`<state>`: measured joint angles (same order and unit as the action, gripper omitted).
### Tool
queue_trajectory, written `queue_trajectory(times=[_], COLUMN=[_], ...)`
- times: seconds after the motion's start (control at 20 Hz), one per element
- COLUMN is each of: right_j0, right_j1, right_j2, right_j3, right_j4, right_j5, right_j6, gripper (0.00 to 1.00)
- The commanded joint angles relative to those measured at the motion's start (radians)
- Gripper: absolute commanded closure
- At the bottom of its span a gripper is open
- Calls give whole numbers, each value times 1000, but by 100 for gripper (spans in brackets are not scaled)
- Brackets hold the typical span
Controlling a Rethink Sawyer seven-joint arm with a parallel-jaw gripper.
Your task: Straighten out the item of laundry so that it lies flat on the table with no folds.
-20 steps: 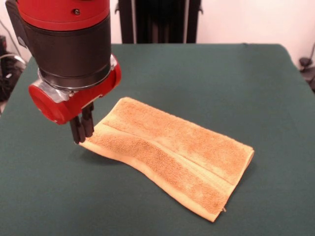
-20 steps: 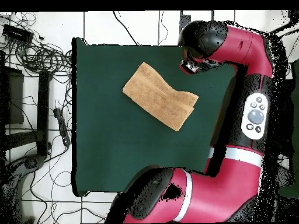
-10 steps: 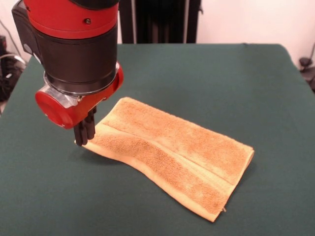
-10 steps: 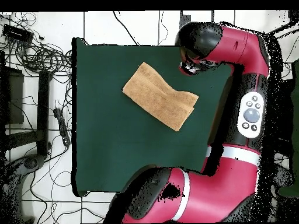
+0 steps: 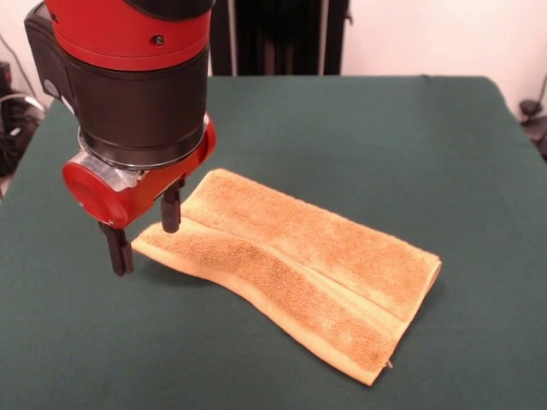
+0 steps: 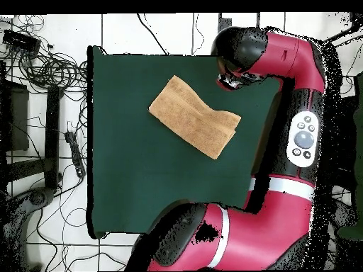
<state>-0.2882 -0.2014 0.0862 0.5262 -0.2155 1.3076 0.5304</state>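
Fingers [image 5: 171,212] of the gripper [image 5: 144,239] were spread apart, two black prongs with a clear gap between them and nothing held. One hung over the towel's [image 5: 295,266] corner, the other stood just off its edge above the bare cloth.

From the front, the towel was a long orange-tan strip, folded double so that one layer lay over the other. A raised ridge ran down its length where the upper layer's edge sat, and a pale flat hem showed along the long sides. The pile looked rough and darker than the hems. At the end away from the gripper the layers stacked up thick, with a paler underside peeking out. The end by the gripper lay flatter and came to a thin corner.

From overhead the towel [image 6: 195,117] sat slantwise, in the half of the table [image 6: 142,191] farther from the robot's base, with green cloth open on every side. The arm [image 6: 291,142] curved round the table's edge, red and black, its head just beside the towel's corner.
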Motion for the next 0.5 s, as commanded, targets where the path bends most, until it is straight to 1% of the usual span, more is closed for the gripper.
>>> queue_trajectory(times=[0.05,0.5], right_j0=[51,50], right_j1=[60,61], right_j2=[105,103], right_j3=[104,103], right_j4=[-16,-17], right_j5=[-35,-30], right_j6=[-84,-81], gripper=[0,0])
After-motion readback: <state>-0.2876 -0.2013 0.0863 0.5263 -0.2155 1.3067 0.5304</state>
